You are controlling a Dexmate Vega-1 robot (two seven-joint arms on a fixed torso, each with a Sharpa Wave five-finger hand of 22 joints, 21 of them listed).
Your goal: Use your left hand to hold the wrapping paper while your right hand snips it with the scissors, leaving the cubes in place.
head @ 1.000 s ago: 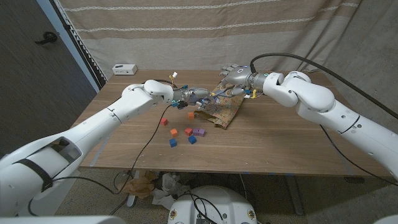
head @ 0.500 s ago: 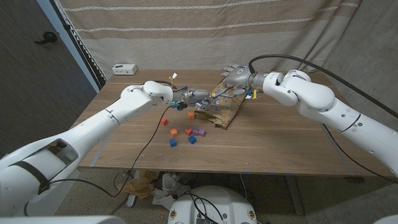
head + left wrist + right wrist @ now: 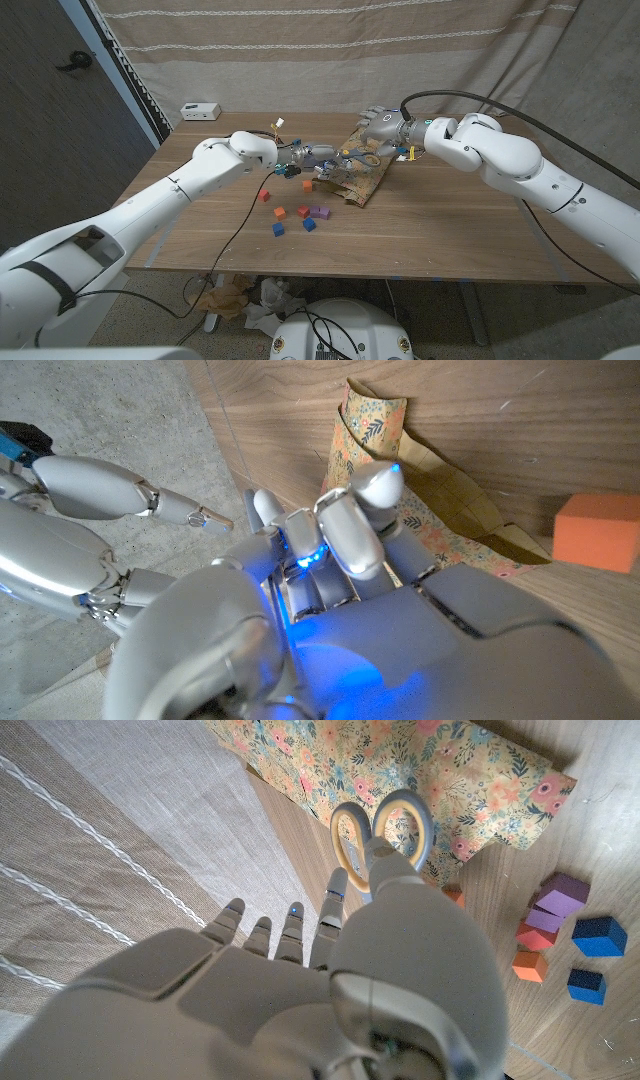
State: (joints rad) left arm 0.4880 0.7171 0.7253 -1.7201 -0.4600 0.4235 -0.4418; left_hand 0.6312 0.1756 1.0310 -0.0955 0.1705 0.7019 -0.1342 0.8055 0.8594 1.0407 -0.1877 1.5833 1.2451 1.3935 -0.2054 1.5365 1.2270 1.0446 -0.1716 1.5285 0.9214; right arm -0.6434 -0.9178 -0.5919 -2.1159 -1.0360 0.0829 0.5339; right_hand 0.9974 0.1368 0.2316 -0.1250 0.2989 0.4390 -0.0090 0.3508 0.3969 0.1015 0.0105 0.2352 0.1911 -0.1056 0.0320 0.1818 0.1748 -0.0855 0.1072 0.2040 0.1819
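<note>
- Wrapping paper [image 3: 357, 177], floral print, lies at the far middle of the wooden table [image 3: 450, 235]; in my left wrist view its edge is curled and lifted off the wood.
- My left hand [image 3: 312, 156] sits at the paper's left edge, fingers [image 3: 350, 525] curled above it; they look closed on the scissors, though the contact itself is hidden by the hand.
- My right hand [image 3: 380, 126] is over the paper's far end. In the right wrist view its thumb goes through a loop of the scissors [image 3: 385, 825]; the other fingers [image 3: 292, 932] stick out straight beside it, so the hand is holding the scissors.
- Scissor handles, grey and cream, are held above the floral sheet; I cannot tell if the blades are apart or together.
- Cubes [image 3: 300, 214] sit scattered on the table in front of the paper: orange, blue and purple ones in a loose group, a red one off to the left.
- One orange cube [image 3: 600, 530] lies just beside the paper's curled edge, near my left hand.
- White box [image 3: 200, 110] sits at the far left corner of the table.
</note>
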